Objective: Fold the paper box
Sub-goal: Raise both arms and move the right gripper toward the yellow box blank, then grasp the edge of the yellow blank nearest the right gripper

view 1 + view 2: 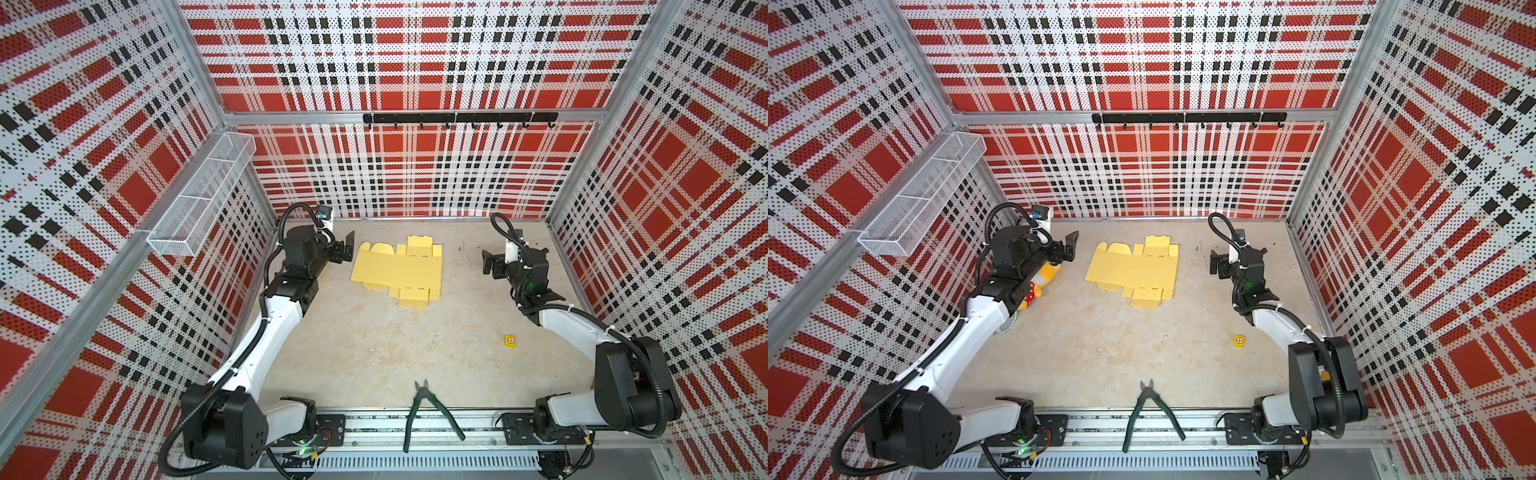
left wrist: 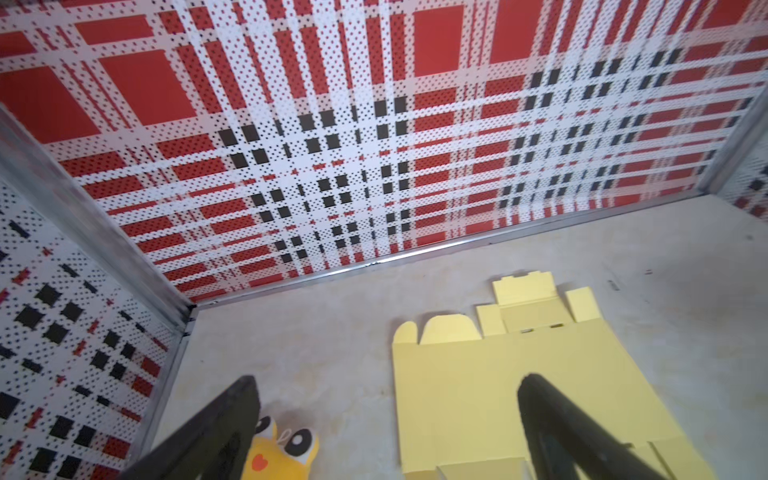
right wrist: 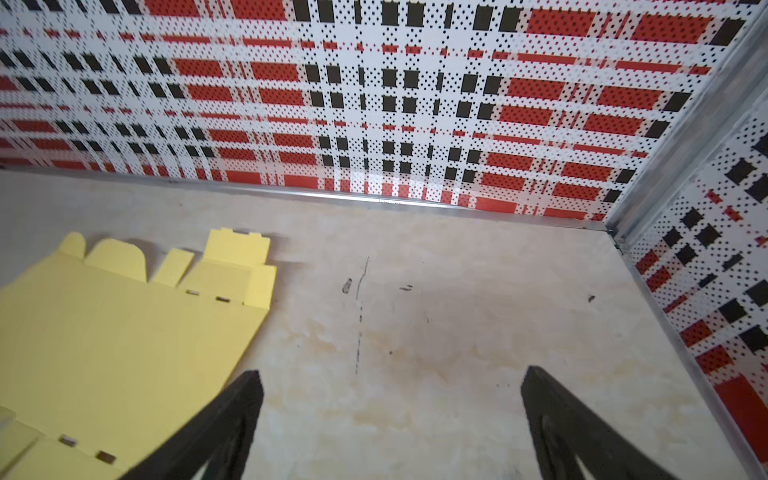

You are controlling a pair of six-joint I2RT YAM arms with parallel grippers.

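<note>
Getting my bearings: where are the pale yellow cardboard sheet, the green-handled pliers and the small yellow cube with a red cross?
pale yellow cardboard sheet point(image 1: 395, 270): in a top view, its central panel.
green-handled pliers point(image 1: 420, 394): in a top view, the pivot.
small yellow cube point(image 1: 510, 340): in a top view, its marked face.

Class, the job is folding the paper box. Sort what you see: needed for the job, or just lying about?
For the job: paper box, left gripper, right gripper.
Lying about: green cutters, yellow cube, plush toy.
</note>
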